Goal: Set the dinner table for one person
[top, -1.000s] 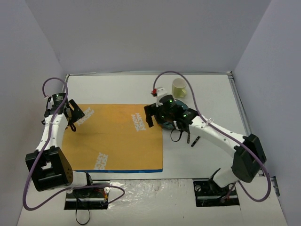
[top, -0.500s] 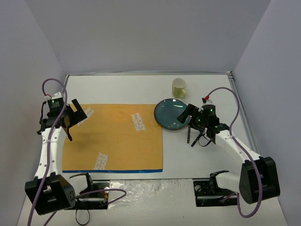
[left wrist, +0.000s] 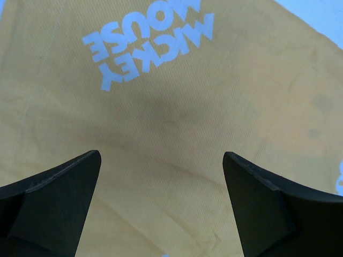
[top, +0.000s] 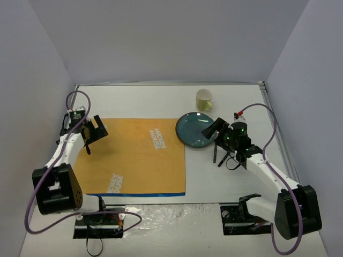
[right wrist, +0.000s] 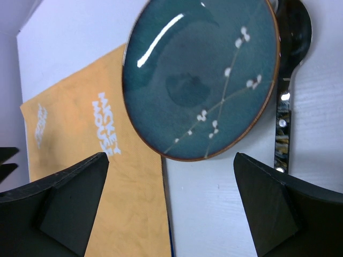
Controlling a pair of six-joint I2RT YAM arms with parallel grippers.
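Far left first: left gripper (top: 94, 128), hanging over the far-left corner of the orange placemat (top: 134, 155). Fingers (left wrist: 53, 203) spread wide apart, nothing between them, only cloth and white Mickey Mouse lettering (left wrist: 147, 40) below in the wrist view. Not touching the cloth, but above it.

Next, the placemat itself: lying flat and smooth on the left-middle part of the dinner table (top: 139, 99), blue edge toward the arms. Nothing resting on it. White tabletop bare all around it, and carrying everything else.

Further right: dark teal plate (top: 194, 130) with a thin branch pattern, sitting on the table at the placemat's far-right corner, rim seeming to reach just over the cloth edge. Beyond it, near but apart, a pale yellow-green mug (top: 203, 99). Just beside the plate on its right, a dark spoon (right wrist: 281, 123), bowl close against the rim.

Last, right gripper (top: 210, 128), hovering near the plate's right side and aimed at it. Fingers (right wrist: 273, 203) wide apart as well, gripping nothing.

As a judgement: early in the task. Done, apparently, only the spreading of the placemat. Left to do: bringing the plate to the middle of the cloth, then laying the spoon beside it and setting the mug at a far corner.
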